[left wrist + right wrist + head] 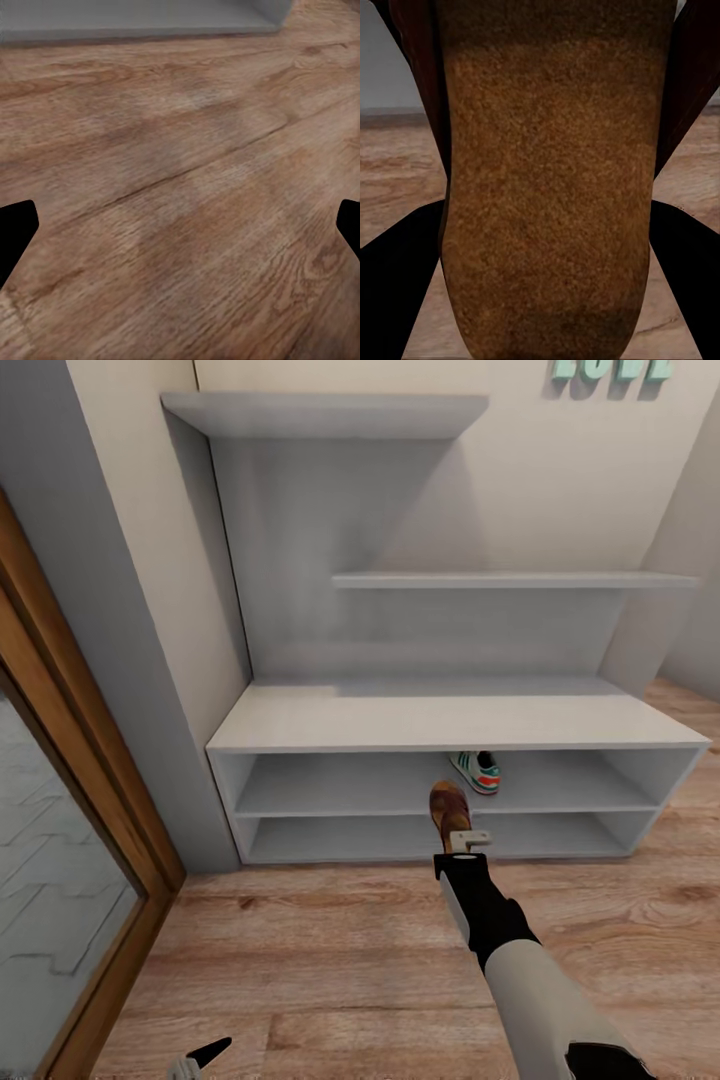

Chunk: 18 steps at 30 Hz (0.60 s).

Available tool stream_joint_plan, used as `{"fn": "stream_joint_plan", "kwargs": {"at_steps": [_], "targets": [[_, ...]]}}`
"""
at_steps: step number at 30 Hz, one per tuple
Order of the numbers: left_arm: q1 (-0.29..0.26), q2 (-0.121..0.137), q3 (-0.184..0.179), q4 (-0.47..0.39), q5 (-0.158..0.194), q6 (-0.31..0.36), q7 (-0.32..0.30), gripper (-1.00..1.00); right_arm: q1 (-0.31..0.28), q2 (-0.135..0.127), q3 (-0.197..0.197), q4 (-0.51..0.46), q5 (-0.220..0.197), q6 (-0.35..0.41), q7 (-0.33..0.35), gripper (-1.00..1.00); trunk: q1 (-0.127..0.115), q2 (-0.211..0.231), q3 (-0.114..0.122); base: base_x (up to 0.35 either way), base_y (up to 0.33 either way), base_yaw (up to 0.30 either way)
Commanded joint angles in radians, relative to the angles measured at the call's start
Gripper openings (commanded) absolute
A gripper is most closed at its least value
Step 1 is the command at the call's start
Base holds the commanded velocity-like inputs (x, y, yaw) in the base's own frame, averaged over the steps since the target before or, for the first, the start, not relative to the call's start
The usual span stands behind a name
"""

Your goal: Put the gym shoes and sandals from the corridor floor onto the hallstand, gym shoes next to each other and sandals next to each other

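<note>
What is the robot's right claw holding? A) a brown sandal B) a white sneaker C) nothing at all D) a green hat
A: the right claw is shut on a brown sandal, held in front of the shoe rack, and the right wrist view shows its tan sole between the black fingers.

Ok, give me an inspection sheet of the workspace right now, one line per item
Surface: wood-plank corridor floor, bare in front of the rack.
Job's things: one gym shoe stands on the upper open tier of the hallstand; one sandal is held in front of the tiers, its tan sole facing the right wrist camera.
Clutter: nothing seen.
Grippers: right end effector shut on the sandal; left end effector open over the floor, holding nothing.
Cables: nothing seen.
Surroundings: pale wall, teal letters, wood-framed door at left.
</note>
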Motion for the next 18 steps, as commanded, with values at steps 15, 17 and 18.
{"fn": "stream_joint_plan", "kwargs": {"at_steps": [15, 17, 18], "targets": [[-0.001, -0.002, -0.001, -0.001, 0.016, -0.006, -0.005, 1.00, -0.001, 0.001, -0.004, 0.051, 0.012, 0.007, 0.001, -1.00, 0.017, -0.029, -0.048, 0.000, 0.000, 0.000], [-0.001, -0.003, -0.001, -0.001, 0.015, -0.006, -0.005, 1.00, -0.001, 0.001, -0.004, 0.050, 0.012, 0.006, 0.001, -1.00, 0.017, -0.029, -0.049, 0.000, 0.000, 0.000], [-0.001, -0.003, 0.000, -0.001, 0.015, -0.006, -0.005, 1.00, -0.001, 0.001, -0.004, 0.050, 0.012, 0.006, 0.001, -1.00, 0.017, -0.029, -0.049, 0.000, 0.000, 0.000]]}}
